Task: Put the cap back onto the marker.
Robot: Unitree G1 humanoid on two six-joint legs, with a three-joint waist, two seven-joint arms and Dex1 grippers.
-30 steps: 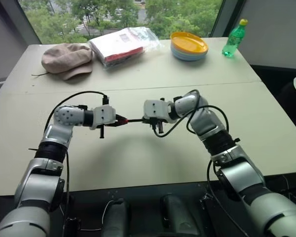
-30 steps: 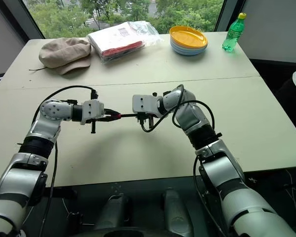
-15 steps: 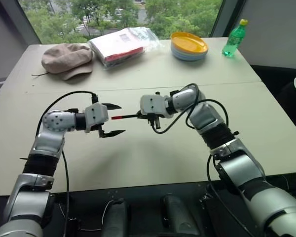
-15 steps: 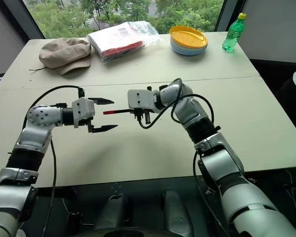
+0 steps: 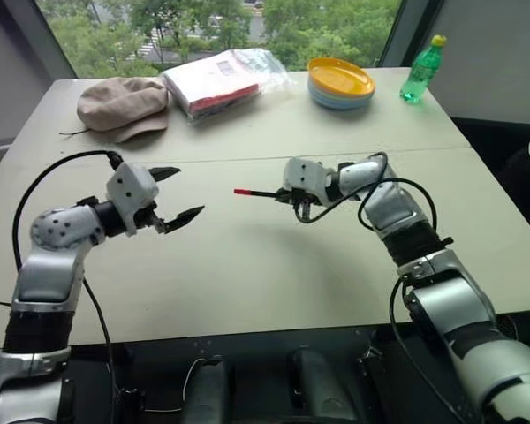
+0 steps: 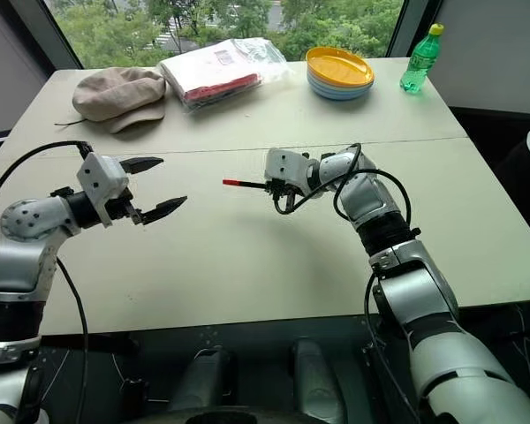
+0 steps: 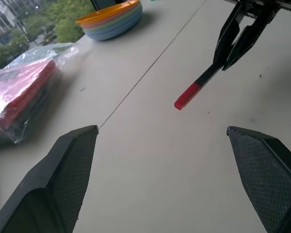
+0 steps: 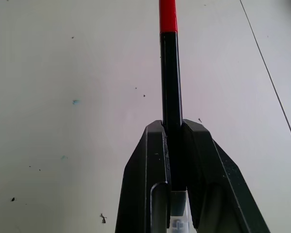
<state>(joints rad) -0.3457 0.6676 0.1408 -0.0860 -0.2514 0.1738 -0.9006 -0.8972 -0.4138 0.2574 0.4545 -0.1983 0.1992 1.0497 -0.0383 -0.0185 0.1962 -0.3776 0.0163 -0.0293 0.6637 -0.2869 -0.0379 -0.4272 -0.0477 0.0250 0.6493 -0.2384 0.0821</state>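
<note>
right gripper [image 8: 173, 127]: clamped on the marker [image 5: 263, 193], both fingers pressed against the dark barrel, held above the table [image 5: 247, 265] near its middle seam.
marker: sticks out level from the right gripper toward the robot's left; free end is red.
cap [image 7: 187, 95]: the red piece sits on the marker's free end, flush against the dark barrel. Can't tell how firmly it's seated.
left gripper [image 5: 178, 193]: jaws spread wide, nothing between them. Hangs over the table's left part, pointing at the red end, well apart from it.
gap: bare tabletop between the left fingertips and the cap.
far edge, left: tan cap-style hat [image 5: 122, 103], with a clear bag of red-and-white packets [image 5: 219, 79] beside it.
far edge, right: stack of plates [image 5: 340, 82], yellow one on top; green bottle [image 5: 421, 69] with yellow lid near the corner.
</note>
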